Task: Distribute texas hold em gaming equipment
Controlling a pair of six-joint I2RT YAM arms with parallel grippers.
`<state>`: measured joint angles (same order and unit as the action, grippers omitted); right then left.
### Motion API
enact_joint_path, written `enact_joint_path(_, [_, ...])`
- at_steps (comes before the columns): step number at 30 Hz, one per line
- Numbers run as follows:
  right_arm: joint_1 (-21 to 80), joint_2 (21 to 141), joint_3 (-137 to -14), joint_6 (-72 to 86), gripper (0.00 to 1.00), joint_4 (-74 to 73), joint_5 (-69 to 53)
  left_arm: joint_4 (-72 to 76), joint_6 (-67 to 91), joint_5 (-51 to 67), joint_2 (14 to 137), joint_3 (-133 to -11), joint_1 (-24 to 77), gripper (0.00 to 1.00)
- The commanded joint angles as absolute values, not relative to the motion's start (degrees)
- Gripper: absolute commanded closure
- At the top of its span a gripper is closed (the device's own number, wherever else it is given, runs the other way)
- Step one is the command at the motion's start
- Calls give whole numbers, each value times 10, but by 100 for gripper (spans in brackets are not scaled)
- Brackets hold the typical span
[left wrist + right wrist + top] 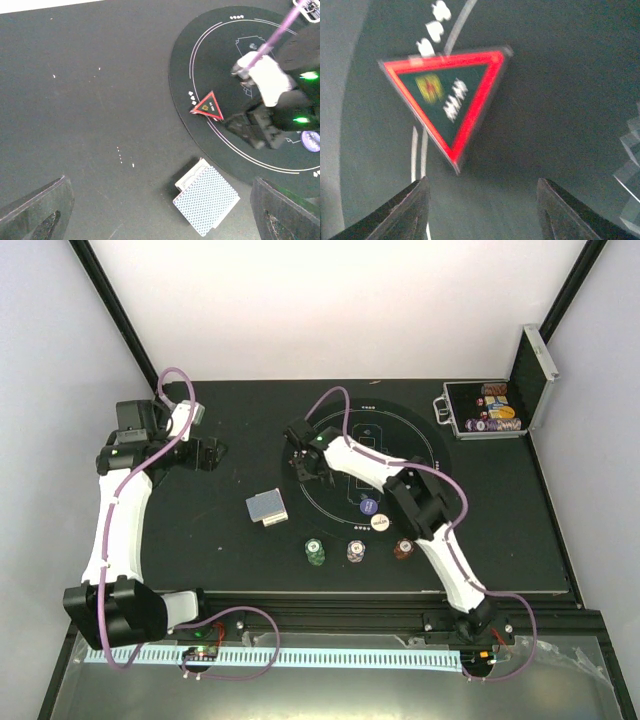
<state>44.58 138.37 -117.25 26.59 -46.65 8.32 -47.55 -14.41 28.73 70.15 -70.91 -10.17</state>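
Observation:
The red triangle (447, 95) lies flat on the round black mat (410, 435), on its white ring line at the left edge. My right gripper (482, 185) is open and empty just short of the triangle's tip; it hides the triangle in the top view (305, 465). The triangle also shows in the left wrist view (207, 105). The deck of grey-blue backed cards (266, 506) lies on the table left of the mat. My left gripper (205, 452) is open and empty, high above the table at far left. Green (316, 553), purple (356, 551) and brown (403, 548) chips sit in a row at the mat's near edge.
A blue disc (369, 507) and a white disc (380, 521) lie on the mat beside the right forearm. The open silver-edged case (488, 412) with coloured chips stands at the back right. The table's front edge runs just below the chips.

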Motion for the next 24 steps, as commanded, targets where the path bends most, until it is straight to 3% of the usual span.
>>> enact_joint_path(1, [437,1233,-1044,262,38,-464,114,-503,-150,297,712,-723,-107,1])
enact_joint_path(6, [421,1079,-808,291,34,-421,126,-500,-147,307,711,-712,-108,1])
enact_joint_path(11, [416,1000,-671,304,33,-401,132,-498,-142,328,711,-715,-108,1])
enact_joint_path(19, [409,999,-618,302,33,-378,109,-506,-146,340,711,-731,-108,1])
enact_joint_path(24, [406,1033,-630,293,41,-371,106,-509,-150,339,706,-734,-108,1])
